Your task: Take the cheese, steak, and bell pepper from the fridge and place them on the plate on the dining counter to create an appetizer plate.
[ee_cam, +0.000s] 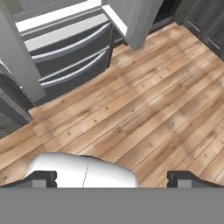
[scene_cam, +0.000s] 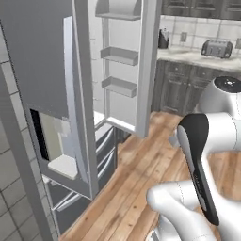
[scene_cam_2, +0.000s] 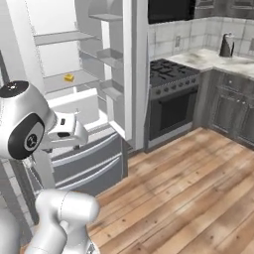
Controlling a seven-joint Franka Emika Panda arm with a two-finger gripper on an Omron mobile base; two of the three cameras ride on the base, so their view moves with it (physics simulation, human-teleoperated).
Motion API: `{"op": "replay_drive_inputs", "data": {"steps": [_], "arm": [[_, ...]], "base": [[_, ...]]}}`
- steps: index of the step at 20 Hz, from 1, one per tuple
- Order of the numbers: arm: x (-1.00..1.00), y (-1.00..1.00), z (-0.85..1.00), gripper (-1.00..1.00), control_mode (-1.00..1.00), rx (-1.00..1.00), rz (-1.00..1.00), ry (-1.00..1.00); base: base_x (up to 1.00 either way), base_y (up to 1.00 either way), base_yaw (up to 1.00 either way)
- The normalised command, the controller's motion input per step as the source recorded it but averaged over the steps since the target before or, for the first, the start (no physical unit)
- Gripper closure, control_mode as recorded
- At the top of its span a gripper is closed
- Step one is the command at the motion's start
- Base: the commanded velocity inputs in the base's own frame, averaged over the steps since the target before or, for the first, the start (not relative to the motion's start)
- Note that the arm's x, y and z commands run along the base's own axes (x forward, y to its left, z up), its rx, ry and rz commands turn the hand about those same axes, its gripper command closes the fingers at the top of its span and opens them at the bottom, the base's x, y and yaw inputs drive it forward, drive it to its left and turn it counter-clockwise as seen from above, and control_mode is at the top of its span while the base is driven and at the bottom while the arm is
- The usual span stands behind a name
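Currently, you are facing the fridge (scene_cam_2: 89, 74) with both upper doors swung open. Inspect the white interior in the right base view: the cheese (scene_cam_2: 69, 77) sits alone on a pale middle shelf (scene_cam_2: 69, 82), toward the shelf's front edge. It appears as a small yellow-orange chunk; it is too small for you to determine its long axis or the direction its tip points. Below that shelf, a white drawer (scene_cam_2: 82, 106) stands closed across the compartment, and its contents cannot be seen.

Check the bins on the right door (scene_cam_2: 111, 59): three stacked bins are visible, and you can see nothing standing above their rims. In the left base view, the left door (scene_cam: 56, 94) shows its grey steel outer face with a recessed dispenser (scene_cam: 52, 141). Two grey freezer drawers (ee_cam: 70, 52) with long curved handles are shut beneath the upper compartment.

Note the gripper (ee_cam: 112, 179) in the hand view: its two dark fingertips (ee_cam: 41, 178) stand wide apart near the left and right of the lower edge, with nothing between them. It hangs over the wood plank floor (ee_cam: 153, 109), pointing downward, well apart from the cheese.

To the right of the fridge stands a black range (scene_cam_2: 173, 94), and a dark kettle (scene_cam_2: 226, 45) rests on the adjacent countertop.
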Motion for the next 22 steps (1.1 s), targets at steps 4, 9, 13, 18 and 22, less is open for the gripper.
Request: {"op": "replay_drive_inputs", "data": {"steps": [4, 9, 13, 18, 22], "arm": [[0.0, 0.0, 0.0, -1.0, 1.0, 0.0, 0.0, 0.0], [0.0, 0.0, 0.0, -1.0, 1.0, 0.0, 0.0, 0.0], [0.0, 0.0, 0.0, -1.0, 1.0, 0.0, 0.0, 0.0], [0.0, 0.0, 0.0, -1.0, 1.0, 0.0, 0.0, 0.0], [0.0, 0.0, 0.0, -1.0, 1.0, 0.0, 0.0, 0.0]], "base": [[0.52, -0.05, 0.45], [0.45, -0.39, 0.36], [0.35, -0.56, 0.31], [0.32, -0.44, 0.29], [0.49, -0.12, 0.31]]}}
